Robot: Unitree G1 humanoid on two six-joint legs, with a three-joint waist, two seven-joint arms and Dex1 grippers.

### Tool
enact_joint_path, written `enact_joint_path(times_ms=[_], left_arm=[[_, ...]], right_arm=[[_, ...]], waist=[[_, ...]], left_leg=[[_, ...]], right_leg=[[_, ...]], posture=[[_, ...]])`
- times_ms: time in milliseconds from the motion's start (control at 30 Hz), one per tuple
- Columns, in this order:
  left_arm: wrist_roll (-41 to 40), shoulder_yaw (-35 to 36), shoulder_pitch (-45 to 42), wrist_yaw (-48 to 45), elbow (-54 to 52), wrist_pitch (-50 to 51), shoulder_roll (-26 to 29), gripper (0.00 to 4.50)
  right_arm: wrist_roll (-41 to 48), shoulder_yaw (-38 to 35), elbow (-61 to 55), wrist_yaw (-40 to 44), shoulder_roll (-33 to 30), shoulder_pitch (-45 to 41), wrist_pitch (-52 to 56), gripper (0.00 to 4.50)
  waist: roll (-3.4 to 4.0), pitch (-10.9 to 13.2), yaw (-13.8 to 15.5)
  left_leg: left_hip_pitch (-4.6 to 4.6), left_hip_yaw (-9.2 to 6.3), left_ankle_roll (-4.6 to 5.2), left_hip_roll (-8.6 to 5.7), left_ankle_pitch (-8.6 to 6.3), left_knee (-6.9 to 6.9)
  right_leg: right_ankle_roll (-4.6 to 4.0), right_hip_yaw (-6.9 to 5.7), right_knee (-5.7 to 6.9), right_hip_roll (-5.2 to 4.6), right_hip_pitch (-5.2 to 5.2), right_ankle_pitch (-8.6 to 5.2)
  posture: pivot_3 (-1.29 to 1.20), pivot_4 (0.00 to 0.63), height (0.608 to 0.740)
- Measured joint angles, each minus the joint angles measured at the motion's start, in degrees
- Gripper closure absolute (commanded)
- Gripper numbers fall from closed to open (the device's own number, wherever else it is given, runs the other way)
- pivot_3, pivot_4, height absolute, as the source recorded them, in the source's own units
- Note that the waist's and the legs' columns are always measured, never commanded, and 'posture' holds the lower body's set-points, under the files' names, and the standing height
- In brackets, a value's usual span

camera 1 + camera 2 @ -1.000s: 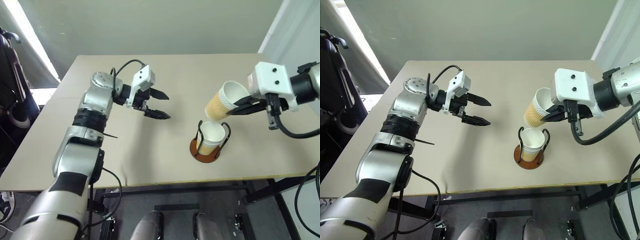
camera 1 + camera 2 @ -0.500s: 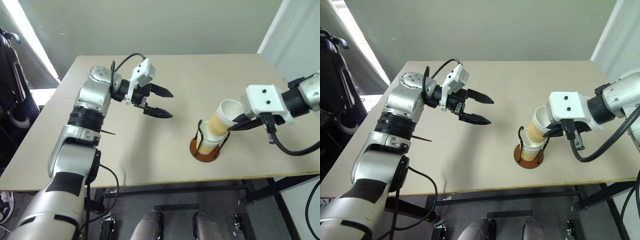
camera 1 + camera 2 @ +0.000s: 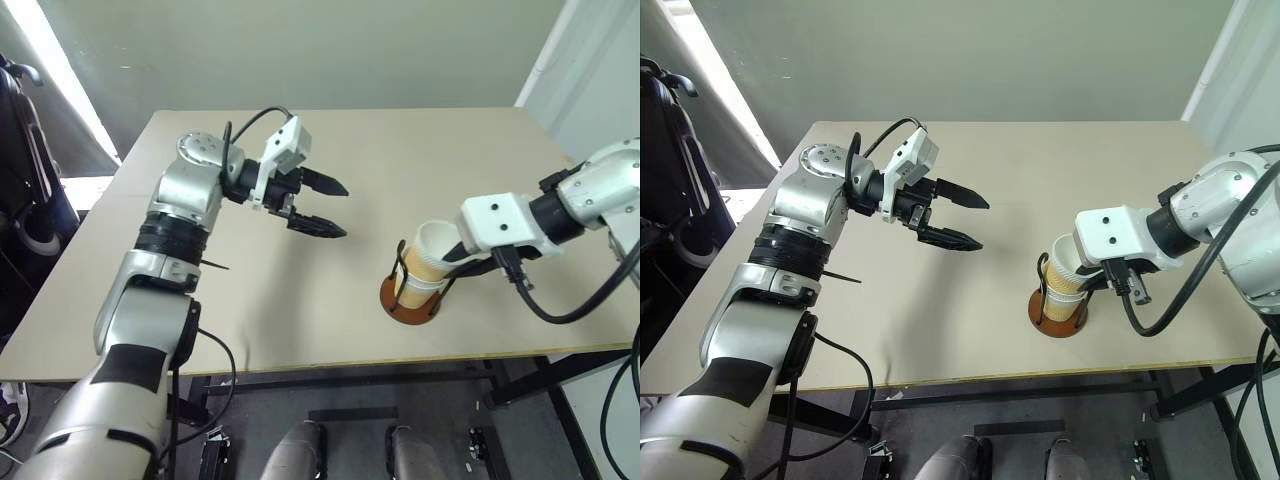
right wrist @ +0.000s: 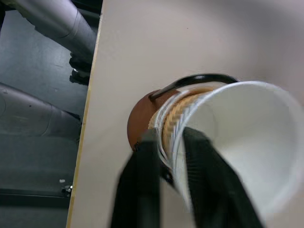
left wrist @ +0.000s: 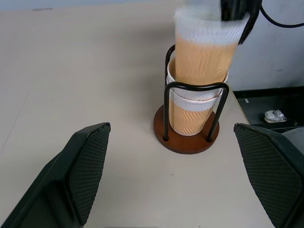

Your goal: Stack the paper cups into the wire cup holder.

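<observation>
The wire cup holder (image 3: 408,306) stands on its reddish-brown base near the table's front right. Two nested paper cups sit inside its black loops. A third paper cup (image 3: 430,250) is nested into them, leaning slightly. My right gripper (image 4: 170,137) is at that upper cup's rim, on the side away from my left arm. My left gripper (image 3: 325,205) hovers open over the table's middle, pointing at the holder and well apart from it; its fingers (image 5: 85,166) frame the holder in the left wrist view and hold nothing.
The holder stands a short way from the table's front edge (image 3: 400,364). A dark chair (image 3: 20,150) is beside the table's left end. A white panel (image 3: 590,60) rises at the right. Bare tabletop (image 3: 420,160) lies behind the holder.
My right gripper came down and to the left, bringing the tilted cup from above the holder into the cups standing there. The left gripper moved right and up slightly early on.
</observation>
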Motion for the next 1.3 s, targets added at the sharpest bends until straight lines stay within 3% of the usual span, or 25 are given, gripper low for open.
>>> enact_joint_path(times_ms=[167,367,533,700,867,1300], left_arm=[[0.05,-0.08,1.59,0.0,-0.69,-0.03,0.12,0.0],[-0.02,0.44,2.26,1.58,-1.91,1.28,0.37,0.0],[-0.09,2.63,3.89,6.06,-2.13,2.8,0.25,0.0],[-0.16,5.77,6.12,14.28,-3.28,3.77,-0.86,0.0],[-0.48,10.03,7.96,24.56,-4.53,5.13,-2.76,0.0],[-1.02,17.96,17.12,47.26,-13.29,7.72,-6.62,0.0]], right_arm=[[2.33,-0.92,1.5,-2.92,4.75,-3.22,4.95,1.18],[8.9,-11.46,7.84,-12.18,10.22,-8.27,16.94,1.18],[10.39,-17.22,11.55,-21.53,12.87,-5.13,19.97,1.18],[6.26,-21.2,21.81,-35.71,16.75,2.0,14.34,1.18],[4.43,-26.89,31.88,-47.04,19.57,2.86,8.74,1.18],[3.83,-32.38,43.75,-64.62,27.25,6.63,-3.31,1.18]], waist=[[-0.04,0.04,-0.03],[-0.04,0.08,0.24],[-0.09,0.11,0.29],[-0.02,0.15,0.36],[0.02,0.2,0.35],[0.08,0.24,0.3]], left_leg=[[0.01,0.0,-0.01,0.0,0.01,0.0],[0.0,-0.06,-0.01,-0.02,0.0,0.0],[0.14,-0.15,-0.14,-0.03,-0.09,0.0],[0.15,-0.15,-0.12,-0.04,-0.07,0.05],[0.19,-0.13,-0.14,-0.03,-0.06,0.03],[0.27,-0.12,-0.21,-0.02,-0.07,0.04]], right_leg=[[-0.01,0.0,0.01,0.01,-0.01,0.01],[-0.04,0.0,-0.01,0.0,0.03,-0.01],[-0.09,-0.04,-0.01,0.01,0.11,-0.03],[0.4,-0.04,0.01,-0.02,0.12,0.29],[0.4,-0.05,0.01,-0.02,0.12,0.35],[0.25,-0.1,0.0,-0.01,0.16,0.56]], posture=[[0.0,0.15,0.74],[0.0,0.15,0.74],[0.0,0.15,0.74],[0.0,0.15,0.74],[0.0,0.15,0.74],[0.0,0.15,0.74]])
